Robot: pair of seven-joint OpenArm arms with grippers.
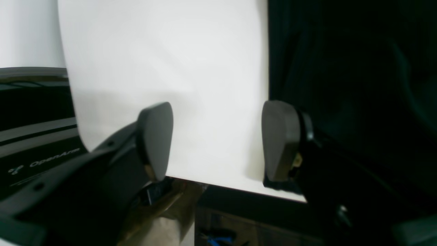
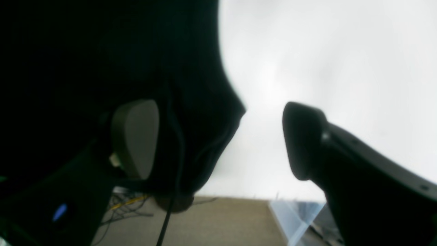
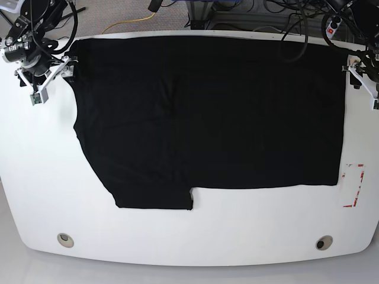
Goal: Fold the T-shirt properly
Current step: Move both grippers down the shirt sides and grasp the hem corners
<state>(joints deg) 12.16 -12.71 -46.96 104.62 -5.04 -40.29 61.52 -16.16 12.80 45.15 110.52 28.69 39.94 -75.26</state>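
So the bench (image 3: 41,195) is a big white top with rounded corners, and there's a round hole near each front corner. A red-and-white marker patch (image 3: 353,185) sits by the edge on the base view's right. Behind the far edge you can see grey-beige carpet (image 3: 118,18) and a mess of cables (image 3: 249,12). No containers anywhere that I can spot.

The T-shirt (image 3: 237,112) is spread flat across the back half of the bench, its top edge running right along the far edge, with one lower piece hanging further toward the front.

Left gripper (image 1: 218,140) has its jaws apart over bare bench, one finger just beside the shirt's edge. Right gripper (image 2: 220,140) is wide apart too, with the black cloth lying on the bench below its fingers, nothing pinched.
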